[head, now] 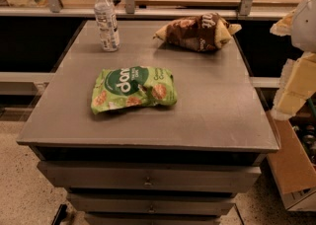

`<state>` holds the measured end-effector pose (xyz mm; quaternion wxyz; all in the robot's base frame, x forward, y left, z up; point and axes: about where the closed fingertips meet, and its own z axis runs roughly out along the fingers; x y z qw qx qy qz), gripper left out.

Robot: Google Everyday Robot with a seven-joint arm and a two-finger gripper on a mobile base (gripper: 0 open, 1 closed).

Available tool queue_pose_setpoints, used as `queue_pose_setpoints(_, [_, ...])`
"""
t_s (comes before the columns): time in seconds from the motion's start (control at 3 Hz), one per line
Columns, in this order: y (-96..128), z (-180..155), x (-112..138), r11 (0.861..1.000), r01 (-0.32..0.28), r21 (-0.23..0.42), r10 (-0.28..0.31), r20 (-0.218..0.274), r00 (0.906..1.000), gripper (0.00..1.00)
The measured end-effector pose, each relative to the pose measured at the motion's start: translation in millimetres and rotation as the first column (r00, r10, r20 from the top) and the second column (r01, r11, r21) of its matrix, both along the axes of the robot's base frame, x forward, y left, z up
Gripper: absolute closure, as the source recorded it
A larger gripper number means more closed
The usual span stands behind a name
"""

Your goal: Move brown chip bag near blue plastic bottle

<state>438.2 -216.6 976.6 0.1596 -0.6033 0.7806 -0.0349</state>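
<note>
gripper: we see the gripper (295, 85) as a pale yellow and white shape at the far right edge, hanging off the right side of the table (212, 115), about level with the middle of the top

jaw state: honestly we can't tell whether it's spread or pressed together, and nothing looks held from here

brown chip bag: the brown chip bag (195, 32) lies on its side at the back right of the table, crinkled, with its pale yellow ends pointing left and right

bag vs gripper: the bag sits to the left of the gripper and further back; the two are clearly apart, not touching, with the table's right edge between them

blue plastic bottle: the blue plastic bottle (106, 20) stands upright at the back left, white cap on top

bag vs bottle: we'd call them apart, with a stretch of bare tabletop between them, both along the back edge

green chip bag: a green chip bag (133, 89) lies flat nearer the front, left of centre, below the gap between the other two

under the top: drawers (148, 179) run across the front

right side: a cardboard box (291, 167) sits on the floor beside the table, below the gripper
</note>
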Motion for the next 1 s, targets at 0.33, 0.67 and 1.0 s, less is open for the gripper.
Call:
queue_pose_setpoints(0.33, [0.0,0.0,0.0,1.000,0.000,0.000,0.000,0.000,1.0000,0.00])
queue_pose_setpoints(0.67, [-1.0,4.1,1.1,1.000,0.017,0.019,-0.017,0.026,0.9995,0.00])
queue_pose_setpoints(1.0, [-4.4,8.1,4.8,0.994,0.069,0.085,-0.075,0.068,0.9948,0.00])
